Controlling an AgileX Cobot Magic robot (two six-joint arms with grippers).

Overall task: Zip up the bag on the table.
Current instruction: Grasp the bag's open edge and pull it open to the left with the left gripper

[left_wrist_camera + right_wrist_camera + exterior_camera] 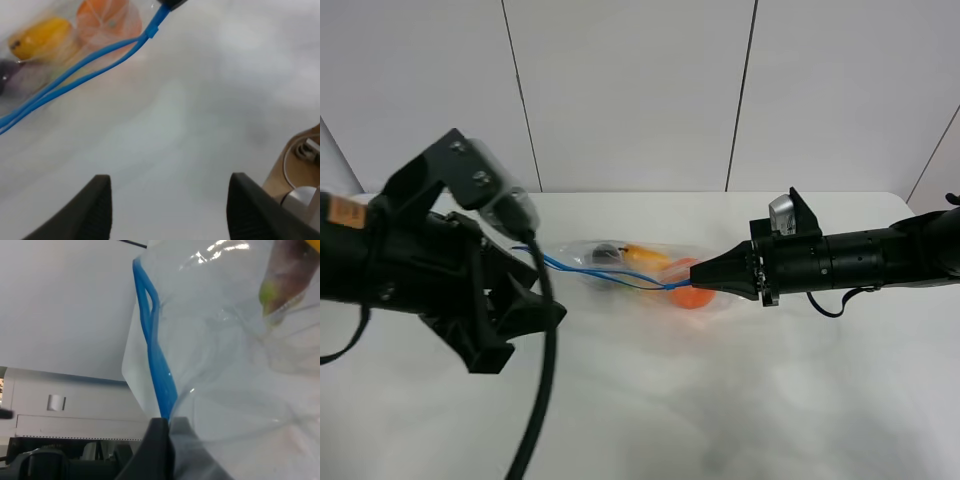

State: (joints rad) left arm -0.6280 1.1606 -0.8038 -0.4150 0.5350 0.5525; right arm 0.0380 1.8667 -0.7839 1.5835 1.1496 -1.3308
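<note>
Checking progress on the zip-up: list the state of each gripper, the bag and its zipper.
right gripper: shut on the zipper strip.
left gripper: open, empty.
the bag: on the table, orange inside, not zipped.
zipper strip: blue tracks apart along most of its length, joined near the right gripper.

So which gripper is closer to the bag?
Right. The right gripper is shut on the blue zipper at one end of the bag. The left gripper is open, apart from the bag's other end, above the table.
</note>
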